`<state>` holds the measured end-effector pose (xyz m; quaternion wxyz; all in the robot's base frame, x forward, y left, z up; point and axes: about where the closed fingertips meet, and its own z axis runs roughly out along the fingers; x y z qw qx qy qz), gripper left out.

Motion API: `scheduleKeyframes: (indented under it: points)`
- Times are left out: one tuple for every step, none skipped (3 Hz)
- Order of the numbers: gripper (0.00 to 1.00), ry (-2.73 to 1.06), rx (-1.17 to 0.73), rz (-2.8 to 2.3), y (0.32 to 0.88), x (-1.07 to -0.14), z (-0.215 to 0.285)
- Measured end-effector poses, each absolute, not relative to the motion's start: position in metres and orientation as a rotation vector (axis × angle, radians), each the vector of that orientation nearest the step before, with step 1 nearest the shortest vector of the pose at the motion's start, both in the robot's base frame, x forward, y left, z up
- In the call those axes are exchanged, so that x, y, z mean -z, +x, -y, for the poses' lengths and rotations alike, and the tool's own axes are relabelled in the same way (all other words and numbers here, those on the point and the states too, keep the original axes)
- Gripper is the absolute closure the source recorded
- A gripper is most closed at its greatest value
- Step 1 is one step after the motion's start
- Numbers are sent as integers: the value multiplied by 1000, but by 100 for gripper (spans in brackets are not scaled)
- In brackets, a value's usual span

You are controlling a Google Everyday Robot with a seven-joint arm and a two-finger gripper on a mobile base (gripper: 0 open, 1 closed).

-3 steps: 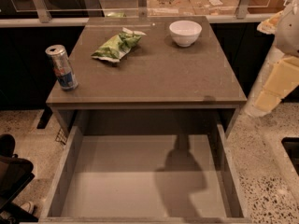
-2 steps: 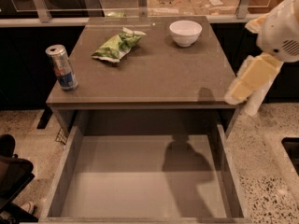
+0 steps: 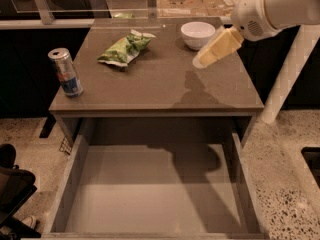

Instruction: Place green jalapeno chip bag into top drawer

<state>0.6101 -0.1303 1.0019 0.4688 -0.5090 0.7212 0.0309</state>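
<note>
The green jalapeno chip bag (image 3: 125, 48) lies crumpled on the back left of the tabletop. The top drawer (image 3: 75, 174) is pulled fully out below the table's front edge, and its flat bottom is bare. My gripper (image 3: 200, 62), cream-coloured at the end of the white arm, hangs above the right part of the tabletop. It is to the right of the bag, apart from it, and just in front of the white bowl. It holds nothing that I can see.
A white bowl (image 3: 198, 34) stands at the back right of the table (image 3: 165, 91). A silver-and-blue drink can (image 3: 65, 72) stands upright near the left edge. A white post (image 3: 290, 69) rises to the right. Speckled floor lies on both sides.
My arm has swung in from the right side of the table, up and to the left, and now reaches over the tabletop near the bowl. The bag, can and drawer have not moved.
</note>
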Motion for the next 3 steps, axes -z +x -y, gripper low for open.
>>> scheduleKeyframes:
  points:
    - [0,-1159,-70,-1626,655,-1031,104]
    - [0,-1159,-70,-1626,655,-1031,104]
    - [0,-1192,-59,-1619,674,-1024,89]
